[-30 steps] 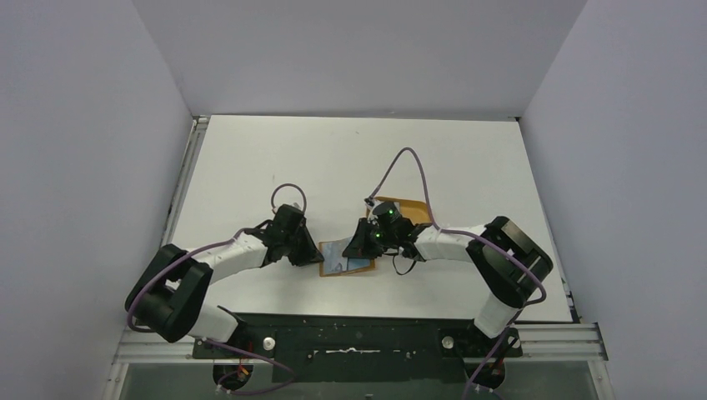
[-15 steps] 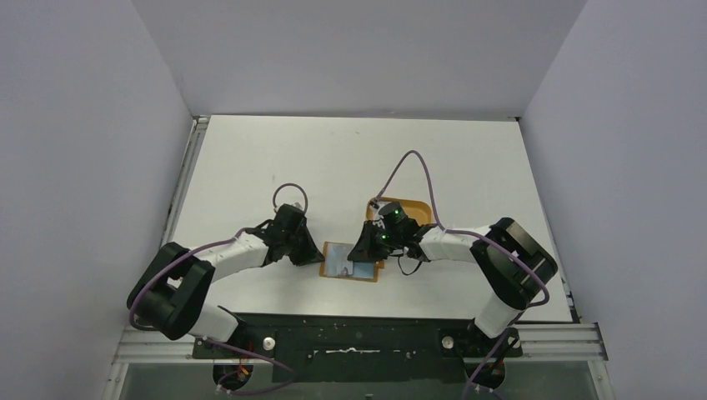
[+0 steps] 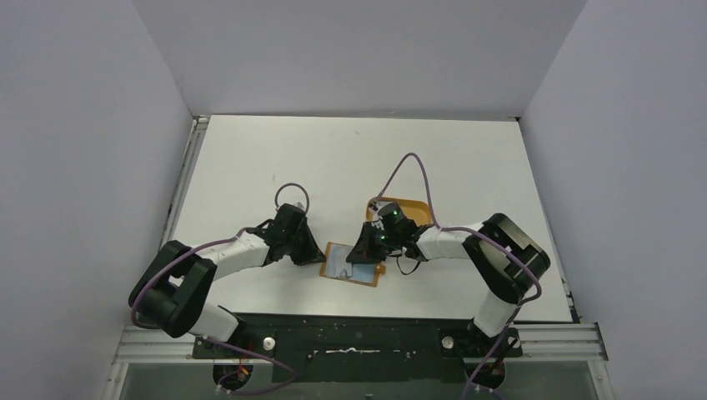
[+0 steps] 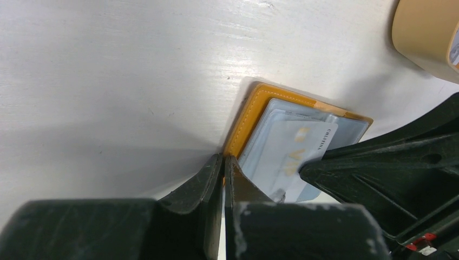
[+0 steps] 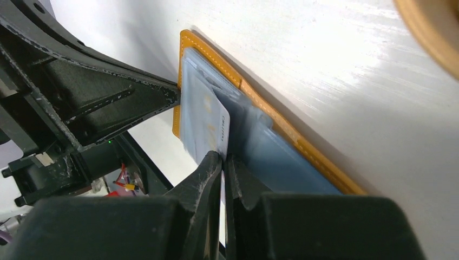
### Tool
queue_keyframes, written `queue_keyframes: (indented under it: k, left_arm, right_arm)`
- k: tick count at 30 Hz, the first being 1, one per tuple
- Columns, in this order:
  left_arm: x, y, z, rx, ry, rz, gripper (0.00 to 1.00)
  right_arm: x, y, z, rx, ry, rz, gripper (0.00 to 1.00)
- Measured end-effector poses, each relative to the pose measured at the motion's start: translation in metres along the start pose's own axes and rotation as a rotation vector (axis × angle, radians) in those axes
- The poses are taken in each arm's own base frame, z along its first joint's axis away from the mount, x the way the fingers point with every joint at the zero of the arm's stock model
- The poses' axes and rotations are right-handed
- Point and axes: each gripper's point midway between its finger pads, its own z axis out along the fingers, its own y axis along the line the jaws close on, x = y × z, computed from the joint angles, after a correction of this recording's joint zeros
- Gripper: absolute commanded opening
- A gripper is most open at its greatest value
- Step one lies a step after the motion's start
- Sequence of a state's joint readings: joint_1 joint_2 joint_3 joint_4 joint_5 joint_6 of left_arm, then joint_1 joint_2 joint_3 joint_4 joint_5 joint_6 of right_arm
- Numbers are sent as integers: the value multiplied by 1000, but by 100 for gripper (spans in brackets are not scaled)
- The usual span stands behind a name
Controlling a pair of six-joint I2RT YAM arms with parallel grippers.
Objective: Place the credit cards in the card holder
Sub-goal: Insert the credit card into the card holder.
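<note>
Sliding slightly toward the near edge of the table and turning a little, the card holder now lies skewed between the two arms, and the left jaws, which stood a little apart a second ago, have pinched together. On the left wrist view they are clenched at the left side of the holder's orange stitched border, apparently nipping that edge to pin it down. Just beyond, the right jaws are grasping a silvery-white credit card by its near end; its far end lies over the holder's clear inner pocket, at an angle, and whether the tip has entered the slot I cannot tell. A pale blue layer under the clear plastic may be another card, though that is unclear. With the holder now held fast, the push should no longer drag it across the table, so the insertion looks about to start in earnest. Farther back, the orange tray sits behind the right arm, apart from the holder.
</note>
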State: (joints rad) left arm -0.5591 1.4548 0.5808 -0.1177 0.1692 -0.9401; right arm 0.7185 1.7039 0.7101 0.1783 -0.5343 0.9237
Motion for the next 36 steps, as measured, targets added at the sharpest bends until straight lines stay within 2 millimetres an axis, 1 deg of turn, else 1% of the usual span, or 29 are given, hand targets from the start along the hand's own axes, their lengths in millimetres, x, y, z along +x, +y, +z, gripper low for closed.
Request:
queue_keyframes:
  k: [7,23,24,25,29,31,33,36]
  left_arm:
    - [0,-2,1,11,2,-3,0]
    - [2,-2,1,43,-18,-45,0]
    - [2,-2,1,44,-18,-45,0]
    - [2,-2,1,44,-18,-43,0]
    - [4,-2,0,46,-18,-41,0]
    - [5,-2,0,48,-15,-40,0]
    - [6,-2,0,49,-15,-39,0]
    - [7,-1,-1,48,-14,-39,0]
  right_arm:
    - [-3,1,8,-18,-7,40,0]
    - [-5,2,10,-11,-60,110,0]
    - [-5,3,10,-11,-64,110,3]
    - [-5,3,9,-11,-67,110,9]
    - [-5,3,3,9,-85,101,44]
    - [-5,3,-2,25,-89,98,57]
    - [-7,8,-11,30,-108,80,64]
    - [-7,8,-25,61,-122,54,69]
